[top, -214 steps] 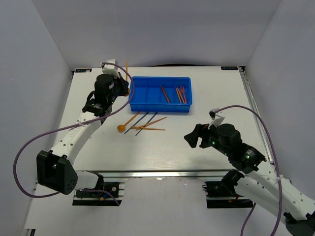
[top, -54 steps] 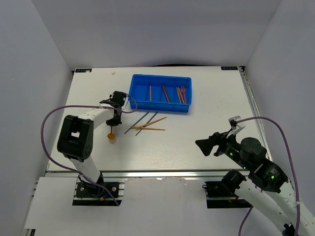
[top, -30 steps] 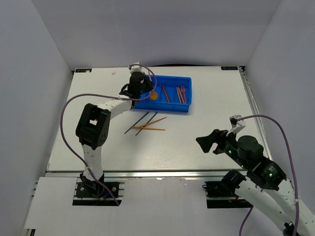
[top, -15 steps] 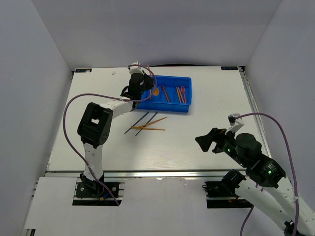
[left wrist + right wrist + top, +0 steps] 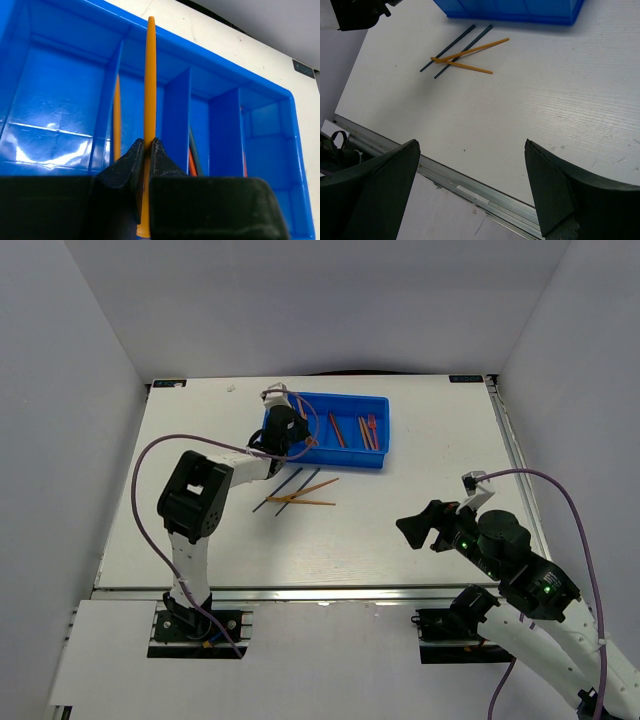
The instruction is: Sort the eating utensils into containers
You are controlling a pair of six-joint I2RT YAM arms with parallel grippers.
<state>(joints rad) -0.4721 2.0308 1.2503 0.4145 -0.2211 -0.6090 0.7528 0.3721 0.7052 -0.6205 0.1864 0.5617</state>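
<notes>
Moved from the table about two seconds ago, the orange spoon (image 5: 149, 75) is now up at the blue tray (image 5: 330, 398), carried there by the left arm. In the left wrist view only its thin handle shows. It runs straight away from the camera over the second compartment from the left, with its tip in line with the tray's far wall. Whether it touches the tray cannot be told.

The left gripper (image 5: 147, 146) has its jaws nearly closed, pinching the handle between the two black fingertips (image 5: 125, 160). From above, this gripper (image 5: 287, 430) sits over the left part of the tray.

The tray lies at the far middle of the white table (image 5: 420, 460) and is split into narrow side-by-side compartments. The second from the left holds one orange stick (image 5: 116, 115). The third holds a dark utensil (image 5: 192, 145) with an orange one beside it. From above, a few red utensils (image 5: 368, 430) lie in the right-hand compartments.

On the table just in front of the tray, two dark blue sticks (image 5: 455, 44) lie side by side. Two orange sticks (image 5: 470, 52) lie across them in a narrow V.

The right gripper (image 5: 415, 520) hangs above the near right part of the table, well apart from the tray. Its jaws are spread wide, and the right wrist view (image 5: 471, 145) shows nothing but table between them.
</notes>
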